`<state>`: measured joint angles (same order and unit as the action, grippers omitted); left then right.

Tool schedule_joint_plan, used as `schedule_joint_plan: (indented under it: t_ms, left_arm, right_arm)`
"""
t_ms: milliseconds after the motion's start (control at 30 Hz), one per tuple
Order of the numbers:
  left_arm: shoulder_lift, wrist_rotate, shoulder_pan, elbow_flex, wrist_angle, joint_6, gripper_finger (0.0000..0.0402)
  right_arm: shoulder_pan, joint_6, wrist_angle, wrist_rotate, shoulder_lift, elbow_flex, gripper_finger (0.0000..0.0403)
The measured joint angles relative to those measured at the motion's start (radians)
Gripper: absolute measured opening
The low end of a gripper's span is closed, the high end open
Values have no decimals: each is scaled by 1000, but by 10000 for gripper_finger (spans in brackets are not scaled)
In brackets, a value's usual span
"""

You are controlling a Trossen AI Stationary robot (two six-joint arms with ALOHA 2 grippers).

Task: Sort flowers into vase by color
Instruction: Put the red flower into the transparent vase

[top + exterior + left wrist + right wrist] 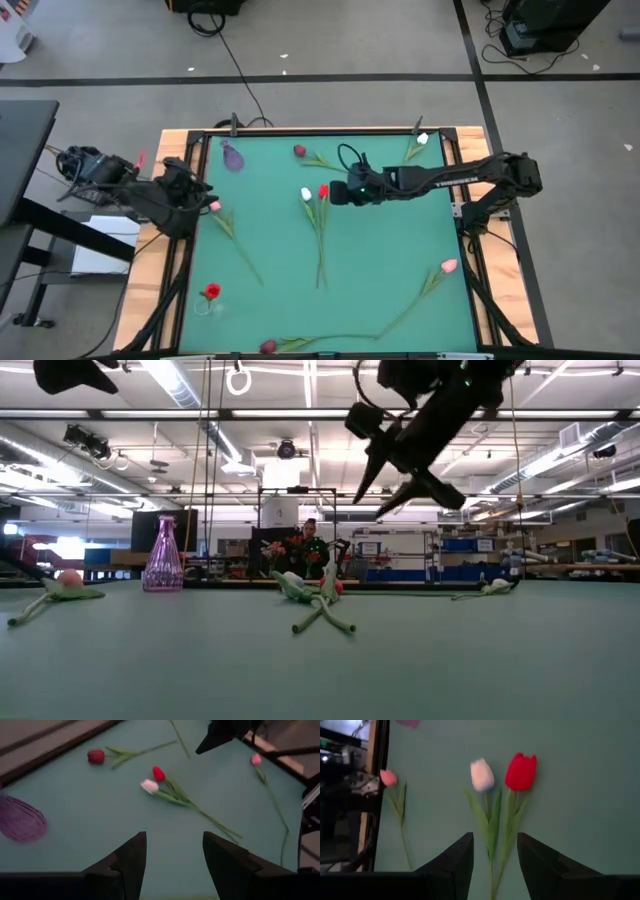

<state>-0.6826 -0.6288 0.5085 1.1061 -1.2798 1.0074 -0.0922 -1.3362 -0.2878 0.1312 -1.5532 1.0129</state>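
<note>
White and red tulips lie side by side mid-table, their stems crossing toward the near edge. My right gripper hangs open above them, clear of the table. In its wrist view both stems run between its fingers, below the white and red heads. My left gripper is open at the table's left edge, beside a pink tulip. The purple vase stands upright at the far left.
More tulips lie flat: dark red at the far side, white at the far right corner, pink at the near right, dark red by the near edge. A red head sits at the near left. Bare green mat surrounds them.
</note>
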Motion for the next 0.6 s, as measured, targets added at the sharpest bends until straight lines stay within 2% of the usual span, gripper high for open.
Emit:
schedule_joint_plan:
  t_ms: [133, 367, 600]
  left_arm:
    - [-81, 53, -45, 0, 70, -33, 199]
    - [-208, 169, -208, -1, 277, -135, 199]
    - [-281, 250, -374, -1, 394, -189, 199]
  right_arm:
    - [-10, 5, 48, -50, 0, -75, 160]
    - [-27, 110, 61, -81, -9, -92, 160]
    - [-71, 209, 50, -218, -196, 6, 160]
